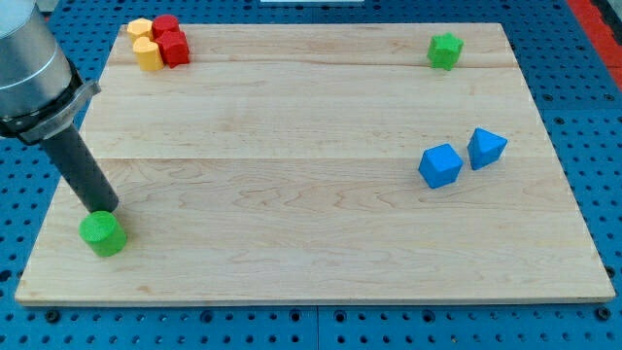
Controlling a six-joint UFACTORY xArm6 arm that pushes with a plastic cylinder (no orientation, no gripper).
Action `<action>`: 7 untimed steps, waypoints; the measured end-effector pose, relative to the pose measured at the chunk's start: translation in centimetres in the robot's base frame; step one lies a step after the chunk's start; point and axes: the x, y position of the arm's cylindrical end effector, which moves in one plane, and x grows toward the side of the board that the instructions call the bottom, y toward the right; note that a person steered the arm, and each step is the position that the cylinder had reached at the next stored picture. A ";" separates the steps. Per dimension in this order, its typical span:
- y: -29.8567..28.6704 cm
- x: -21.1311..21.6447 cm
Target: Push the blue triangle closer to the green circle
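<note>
The blue triangle [486, 148] lies at the view's right, mid-height on the board. The green circle [102, 234] lies far away at the view's lower left, near the board's left edge. My tip [103, 210] is at the green circle's upper edge, touching it or nearly so. The dark rod slants up to the arm in the view's top left corner. The tip is nearly the whole board width from the blue triangle.
A blue cube [440, 165] sits just left of the blue triangle. Another green block [445, 51] is at the top right. Two red blocks [171, 41] and two yellow blocks [146, 44] cluster at the top left. The wooden board [311, 224] rests on a blue perforated table.
</note>
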 end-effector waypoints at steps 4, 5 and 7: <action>40.3 0.8; 47.0 -4.4; 40.3 -9.5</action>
